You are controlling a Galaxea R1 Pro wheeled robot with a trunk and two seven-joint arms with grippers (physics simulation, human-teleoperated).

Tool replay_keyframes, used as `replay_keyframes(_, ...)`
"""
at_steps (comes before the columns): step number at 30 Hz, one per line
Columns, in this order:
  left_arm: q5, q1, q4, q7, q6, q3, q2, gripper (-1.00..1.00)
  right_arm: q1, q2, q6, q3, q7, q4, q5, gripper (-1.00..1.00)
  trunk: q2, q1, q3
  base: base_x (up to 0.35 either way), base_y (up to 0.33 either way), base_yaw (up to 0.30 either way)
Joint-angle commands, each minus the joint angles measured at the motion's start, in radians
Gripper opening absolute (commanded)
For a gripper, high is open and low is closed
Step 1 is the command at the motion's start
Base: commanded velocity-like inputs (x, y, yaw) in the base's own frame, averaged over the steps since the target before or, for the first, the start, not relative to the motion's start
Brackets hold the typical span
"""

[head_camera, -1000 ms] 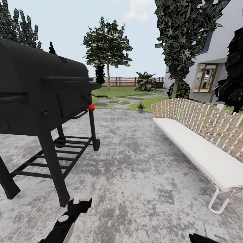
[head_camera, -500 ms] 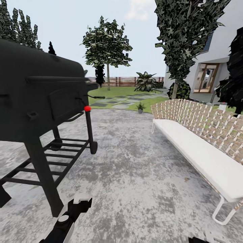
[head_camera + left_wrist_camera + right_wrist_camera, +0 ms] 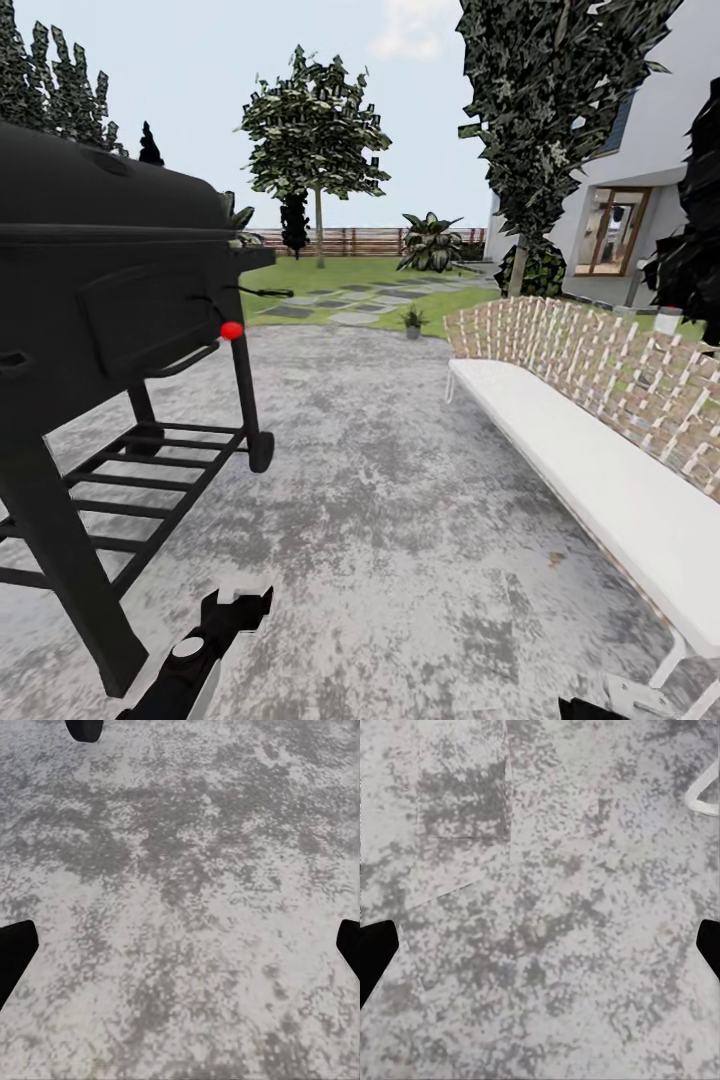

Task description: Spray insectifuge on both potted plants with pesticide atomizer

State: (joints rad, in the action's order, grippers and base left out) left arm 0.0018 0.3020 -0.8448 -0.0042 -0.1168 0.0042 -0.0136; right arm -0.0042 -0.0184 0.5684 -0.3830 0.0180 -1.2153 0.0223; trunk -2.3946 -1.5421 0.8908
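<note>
So I'm on the grey patio (image 3: 400, 520), black grill (image 3: 110, 290) left, white bench (image 3: 590, 470) right. Both grippers (image 3: 180, 945) (image 3: 540, 945) spread wide, empty. Small plant (image 3: 412, 320) at the patio's far edge, maybe a potted one.

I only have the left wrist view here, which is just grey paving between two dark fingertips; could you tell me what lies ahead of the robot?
Observer: In the head view a paved patio runs forward between a black barbecue grill on the left and a white bench with a woven back on the right.
Operator: Thank you. Is any potted plant in sight?
Observer: Yes, a small potted plant stands at the patio's far edge, beside the stepping stones.
Operator: And is the right gripper carrying anything?
Observer: No, the right wrist view shows the right gripper open over bare paving, with the bench's white leg nearby.
</note>
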Motion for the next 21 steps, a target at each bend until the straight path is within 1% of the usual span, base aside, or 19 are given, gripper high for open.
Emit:
replay_keyframes(1, 0.0, 0.0, -0.002, 0.0, -0.006, 0.0, 0.0, 1.0, 0.0, 0.0, -0.01, 0.0, 0.002, 0.001, 0.002, 1.0, 0.0, 0.0, 0.001, 0.328, -0.025, 0.0)
replay_keyframes(7, 0.001, 0.0, -0.002, 0.0, -0.006, 0.0, 0.001, 1.0, 0.0, 0.0, -0.024, 0.001, 0.002, 0.061, 0.003, 1.0, 0.0, 0.0, 0.001, 0.333, -0.008, 0.0)
replay_keyframes(11, 0.0, 0.0, -0.002, 0.0, -0.006, 0.0, 0.001, 1.0, 0.0, 0.0, -0.053, 0.002, 0.002, 0.091, 0.005, 1.0, 0.0, 0.0, 0.001, 0.336, -0.002, 0.0)
replay_keyframes(15, 0.0, 0.0, -0.002, 0.0, -0.006, 0.0, 0.001, 1.0, 0.0, 0.0, -0.083, 0.002, 0.001, 0.102, 0.004, 1.0, 0.0, 0.0, 0.001, 0.337, 0.0, 0.0)
replay_keyframes(21, 0.0, 0.0, -0.002, 0.0, -0.006, 0.0, 0.001, 1.0, 0.0, 0.0, -0.09, 0.001, 0.0, 0.106, 0.004, 1.0, 0.0, 0.0, 0.001, 0.337, 0.0, 0.0)
